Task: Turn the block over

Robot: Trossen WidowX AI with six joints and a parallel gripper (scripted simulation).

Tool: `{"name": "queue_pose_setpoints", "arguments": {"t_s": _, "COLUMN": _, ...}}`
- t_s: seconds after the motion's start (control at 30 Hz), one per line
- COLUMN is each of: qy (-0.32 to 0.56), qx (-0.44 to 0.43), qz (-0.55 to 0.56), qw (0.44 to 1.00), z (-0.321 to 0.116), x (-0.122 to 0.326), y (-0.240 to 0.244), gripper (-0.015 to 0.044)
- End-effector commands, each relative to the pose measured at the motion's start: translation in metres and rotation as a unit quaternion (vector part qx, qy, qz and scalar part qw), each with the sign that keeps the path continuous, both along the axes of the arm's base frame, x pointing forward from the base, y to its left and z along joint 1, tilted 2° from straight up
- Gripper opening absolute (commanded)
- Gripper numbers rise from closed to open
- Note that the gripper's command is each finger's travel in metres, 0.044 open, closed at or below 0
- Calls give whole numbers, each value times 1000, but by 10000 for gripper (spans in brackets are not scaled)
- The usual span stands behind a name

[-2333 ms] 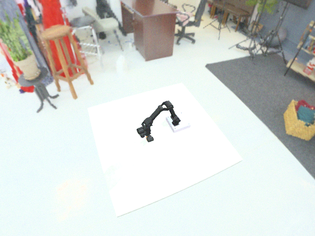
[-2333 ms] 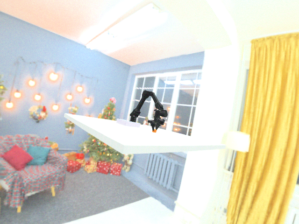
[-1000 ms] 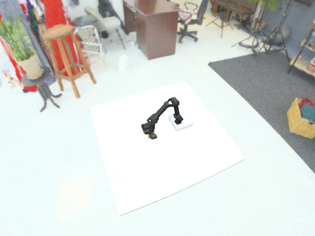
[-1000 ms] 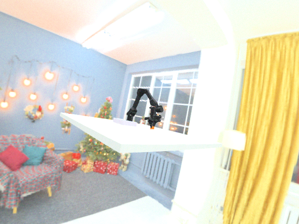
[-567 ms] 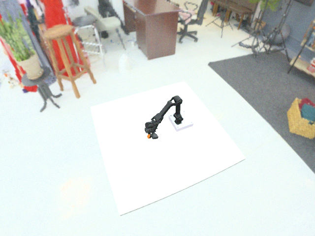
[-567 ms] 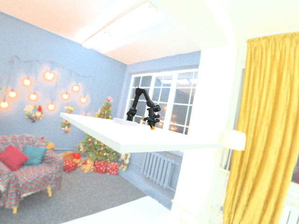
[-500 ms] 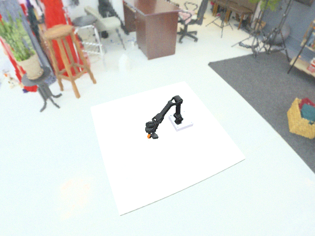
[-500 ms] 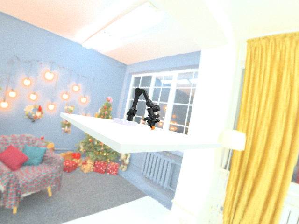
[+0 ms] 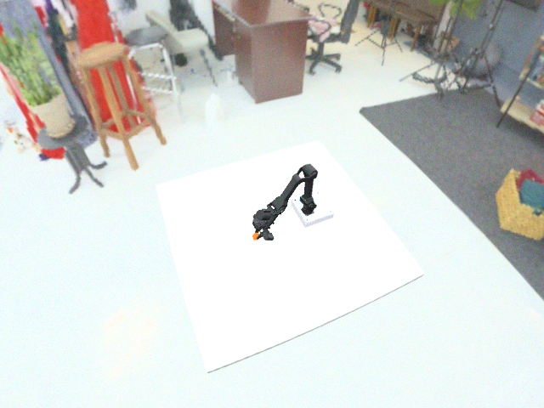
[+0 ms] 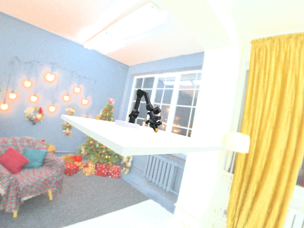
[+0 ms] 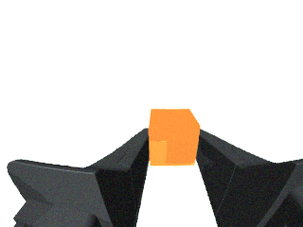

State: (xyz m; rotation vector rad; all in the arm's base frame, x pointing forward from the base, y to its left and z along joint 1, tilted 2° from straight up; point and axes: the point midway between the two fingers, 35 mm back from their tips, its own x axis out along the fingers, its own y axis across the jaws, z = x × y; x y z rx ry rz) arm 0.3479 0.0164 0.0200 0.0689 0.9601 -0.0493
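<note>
An orange block [image 9: 255, 235] [image 10: 156, 130] [image 11: 173, 137] sits between the fingertips of my gripper [image 9: 257, 235] [image 10: 155, 128] [image 11: 171, 133]. The gripper is shut on it, with one dark finger on each side in the wrist view. Two faces of the block show there, with a lighter square patch at the lower left of the nearer face. I cannot tell which side is the marked one. The block is over the white table [image 9: 263, 307] [image 10: 147, 149]. Whether it touches the table top is too small to tell.
The arm's pale base plate [image 9: 319, 218] [image 10: 127, 124] stands on the table behind the gripper. The table's front edge shows in the top and exterior views. A wooden stool [image 9: 115, 100] and a brown desk [image 9: 274, 57] stand beyond the table.
</note>
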Motion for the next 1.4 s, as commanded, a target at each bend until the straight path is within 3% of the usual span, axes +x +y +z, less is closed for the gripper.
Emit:
{"name": "queue_pose_setpoints", "arguments": {"t_s": 0.0, "qy": -18, "qx": -5, "qz": -3, "qw": 1000, "z": -14, "x": 0, "y": -1, "gripper": 0}}
{"name": "queue_pose_setpoints", "arguments": {"t_s": 0.97, "qy": -217, "qx": -18, "qz": -12, "qw": 976, "z": -28, "x": -12, "y": 0, "gripper": 0}}
{"name": "queue_pose_setpoints", "arguments": {"t_s": 1.37, "qy": -235, "qx": -20, "qz": -13, "qw": 972, "z": -25, "x": -13, "y": -1, "gripper": 0}}
